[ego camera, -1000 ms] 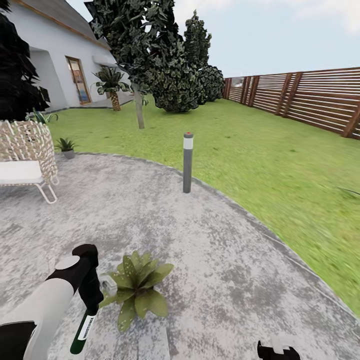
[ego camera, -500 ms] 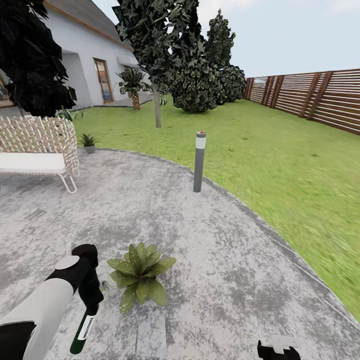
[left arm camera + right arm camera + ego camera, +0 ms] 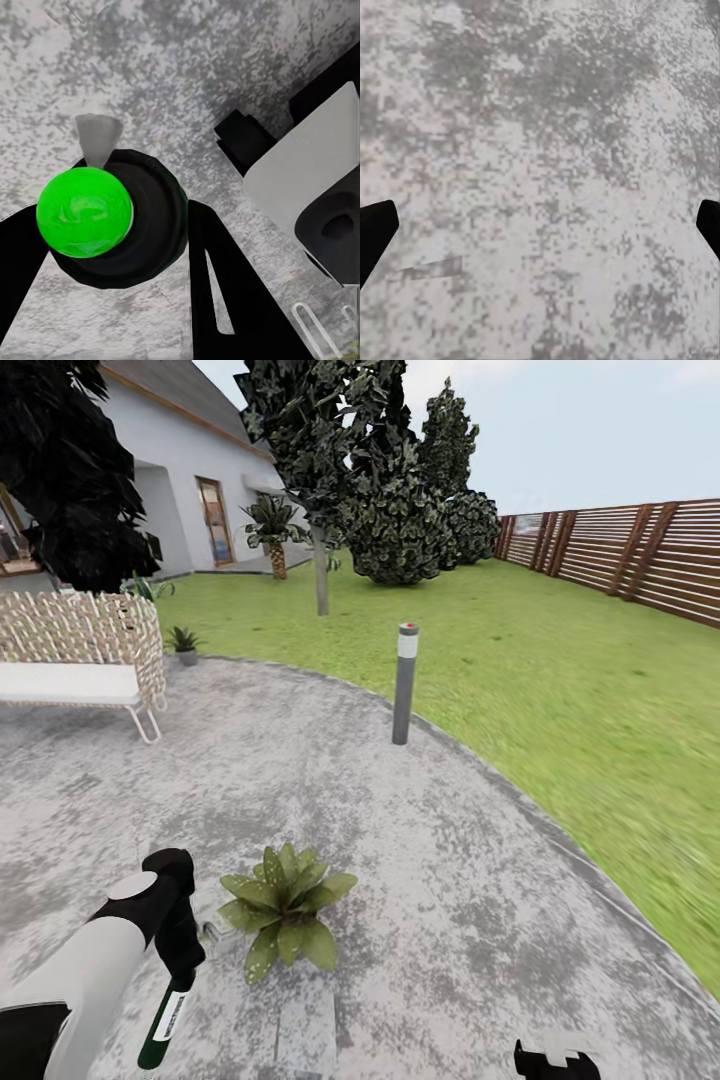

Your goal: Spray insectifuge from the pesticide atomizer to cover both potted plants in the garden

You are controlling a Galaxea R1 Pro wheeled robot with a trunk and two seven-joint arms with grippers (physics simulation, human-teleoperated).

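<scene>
Patio paving (image 3: 420, 880), grey and mottled, lies under both arms. The left hand (image 3: 180, 950) hangs low at the near left of the head view, its dark fingers closed around the pesticide atomizer (image 3: 163, 1022) — the slim dark green bottle points downward from the grip, its white label facing the camera. In the left wrist view the atomizer (image 3: 112, 217) sits between the black fingers (image 3: 217, 292), seen end-on as a dark round body with a bright green disc in the middle, and a pale grey cone shows beside it against the paving.

Just beside the left hand, toward the robot's right, stands the nearer potted plant (image 3: 285, 920), a low rosette of broad speckled leaves; its pot is hidden under the leaves. The second potted plant (image 3: 184, 642) is well beyond the hand, at the far edge of the patio, close to a woven white bench (image 3: 80, 660).

The right hand (image 3: 555, 1062) barely enters the head view at the lower edge. In the right wrist view its two dark fingertips (image 3: 375, 232) sit wide apart at opposite edges, with bare paving between them — nothing held.

Further out, a grey bollard lamp (image 3: 404, 682) stands at the patio's rim, with lawn (image 3: 560, 690), trees, a white house (image 3: 170, 490) and a brown slatted fence (image 3: 640, 550) behind.
</scene>
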